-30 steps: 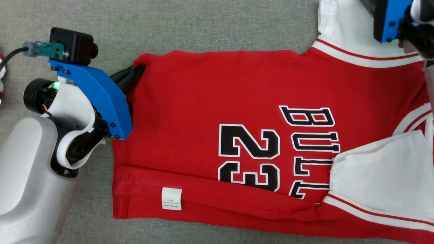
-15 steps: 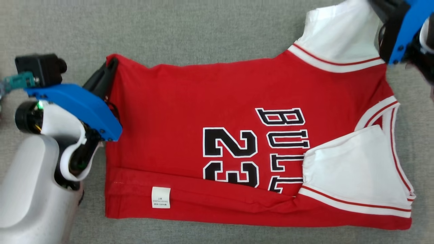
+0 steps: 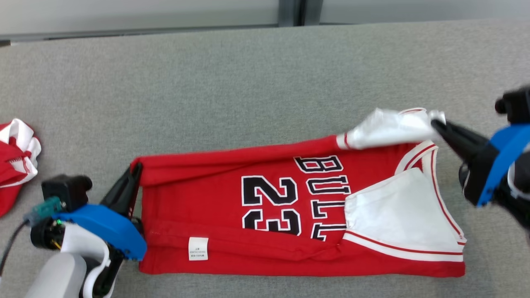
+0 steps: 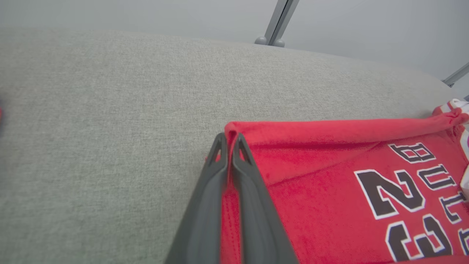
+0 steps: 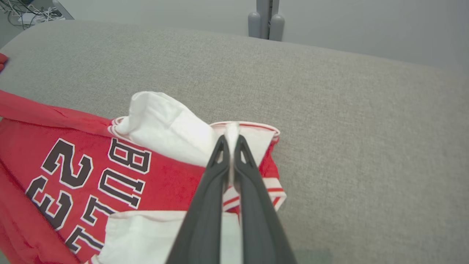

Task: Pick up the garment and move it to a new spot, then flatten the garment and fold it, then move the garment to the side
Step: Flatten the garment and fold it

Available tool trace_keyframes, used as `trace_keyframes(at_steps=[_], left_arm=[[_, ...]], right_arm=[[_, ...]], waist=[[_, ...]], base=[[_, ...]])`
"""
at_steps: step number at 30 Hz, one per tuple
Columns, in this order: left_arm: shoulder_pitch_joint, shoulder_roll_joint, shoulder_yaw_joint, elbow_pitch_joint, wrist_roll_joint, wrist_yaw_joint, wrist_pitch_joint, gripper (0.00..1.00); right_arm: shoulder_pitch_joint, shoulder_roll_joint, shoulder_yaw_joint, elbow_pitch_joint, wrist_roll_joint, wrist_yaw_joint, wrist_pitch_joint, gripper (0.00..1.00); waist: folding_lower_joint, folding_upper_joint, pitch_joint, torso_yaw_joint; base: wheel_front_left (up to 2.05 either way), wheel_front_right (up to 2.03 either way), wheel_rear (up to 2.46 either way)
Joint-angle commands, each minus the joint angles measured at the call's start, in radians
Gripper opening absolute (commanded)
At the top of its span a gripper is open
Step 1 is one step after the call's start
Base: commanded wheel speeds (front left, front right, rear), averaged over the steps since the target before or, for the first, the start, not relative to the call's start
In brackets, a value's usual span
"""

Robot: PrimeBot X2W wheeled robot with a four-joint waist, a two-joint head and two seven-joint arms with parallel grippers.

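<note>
The left gripper (image 3: 136, 167) is pinched tight on the far left corner of the red garment (image 3: 215, 194). In the left wrist view its two dark fingers (image 4: 253, 205) press together with a fold of red hem caught between them. Over on the other side, the right gripper (image 3: 435, 121) is clamped on cloth too, holding the white sleeve edge (image 3: 389, 128) at the far right corner, with white fabric bunched just behind its tips. Between the two grips the garment's far edge is drawn into a long rolled red ridge, and the rest lies flat on the grey bench (image 3: 232, 78). The black number 23 (image 3: 269, 207) and the lettering beside it face up near the middle. A second white sleeve (image 3: 393, 211) lies folded across the chest on the right. A small white label (image 3: 198, 248) shows near the front hem on the left. Well apart from all this, at the bench's left edge, sits another red-and-white cloth (image 3: 14, 157).
</note>
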Motion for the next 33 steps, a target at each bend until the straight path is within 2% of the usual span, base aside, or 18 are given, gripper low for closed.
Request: trace_keyframes(at_steps=[1, 8, 15, 16, 17, 18, 22, 27, 33], left_arm=[[0.024, 0.0, -0.006, 0.013, 0.013, -0.005, -0.027, 0.0], [0.067, 0.0, -0.026, 0.099, 0.067, -0.006, -0.133, 0.0], [0.05, -0.015, -0.029, 0.177, 0.089, 0.011, -0.201, 0.0], [0.047, -0.019, -0.031, 0.185, 0.091, 0.011, -0.206, 0.42], [0.045, -0.024, -0.034, 0.191, 0.091, 0.009, -0.215, 0.68], [0.045, -0.028, -0.037, 0.197, 0.089, 0.007, -0.22, 1.0], [0.054, -0.043, -0.027, 0.212, 0.091, 0.013, -0.279, 1.0], [0.077, -0.071, 0.01, 0.18, 0.105, 0.045, -0.365, 1.0], [0.093, -0.096, 0.034, 0.128, 0.169, 0.088, -0.385, 1.0]], right_arm=[[0.069, 0.002, -0.022, -0.03, 0.002, 0.0, 0.005, 0.0], [0.323, 0.075, -0.11, -0.164, -0.034, 0.0, 0.029, 0.0], [0.477, 0.154, -0.16, -0.226, -0.076, 0.0, 0.125, 0.0], [0.491, 0.167, -0.171, -0.231, -0.079, 0.0, 0.139, 0.28], [0.501, 0.177, -0.182, -0.238, -0.085, 0.0, 0.15, 1.0], [0.51, 0.186, -0.193, -0.248, -0.091, 0.0, 0.156, 1.0], [0.534, 0.209, -0.223, -0.286, -0.118, 0.0, 0.175, 1.0], [0.525, 0.228, -0.271, -0.327, -0.156, 0.0, 0.153, 1.0], [0.494, 0.282, -0.346, -0.267, -0.24, 0.0, 0.171, 1.0]], waist=[[0.0003, 0.0, -0.034, -0.023], [0.0003, 0.0, -0.065, -0.032], [0.0003, 0.0, -0.081, -0.04], [0.0003, 0.0, -0.082, -0.04], [0.0003, 0.0, -0.085, -0.04], [0.0003, 0.0, -0.087, -0.039], [0.0003, 0.0, -0.104, -0.036], [0.0003, 0.0, -0.135, -0.023], [0.0003, 0.0, -0.167, 0.005]], base=[[0.0, 0.0, 0.0], [0.0, 0.0, 0.0], [0.0, 0.0, 0.0], [0.0, 0.0, 0.0], [0.0, 0.0, 0.0], [0.0, 0.0, 0.0], [0.0, 0.0, 0.0], [0.0, 0.0, 0.0], [0.0, 0.0, 0.0]])
